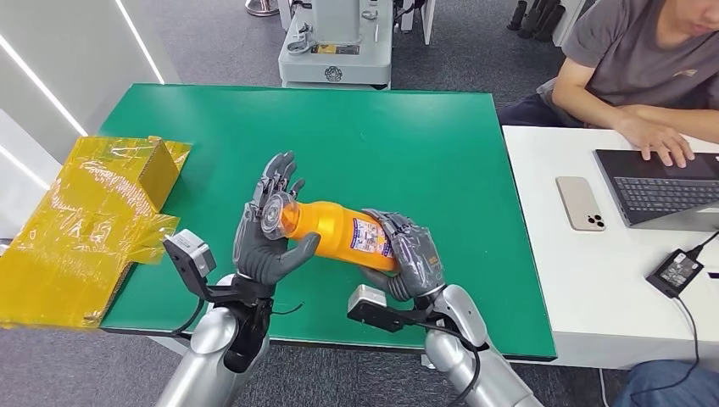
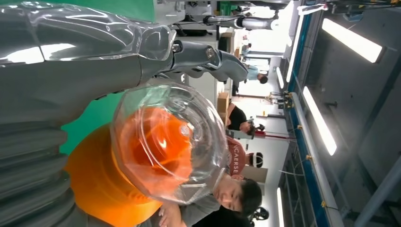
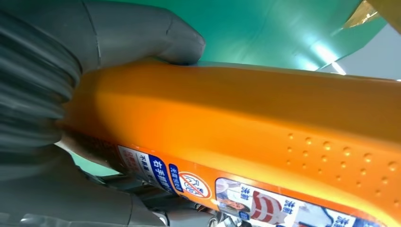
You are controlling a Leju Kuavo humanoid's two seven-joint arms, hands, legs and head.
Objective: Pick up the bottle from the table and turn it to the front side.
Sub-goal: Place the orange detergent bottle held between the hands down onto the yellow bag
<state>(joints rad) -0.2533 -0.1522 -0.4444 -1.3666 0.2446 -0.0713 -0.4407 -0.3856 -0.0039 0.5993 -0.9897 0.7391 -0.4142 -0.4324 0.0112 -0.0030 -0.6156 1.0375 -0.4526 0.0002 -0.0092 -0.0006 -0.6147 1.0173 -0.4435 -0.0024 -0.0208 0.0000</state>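
Note:
An orange bottle with a clear cap and a printed label lies sideways in the air, well above the near part of the green table. My right hand grips its labelled base end, fingers wrapped over the top. The right wrist view has the orange body close up, with the thumb pressed on it. My left hand stands at the cap end with fingers spread upright behind the cap and its thumb under the neck. In the left wrist view the clear cap sits before the palm, fingers straight past it.
A yellow wrapped cardboard box lies at the table's left edge. On the right stands a white desk with a phone, a laptop and a black charger; a person types there. A grey machine stands behind the table.

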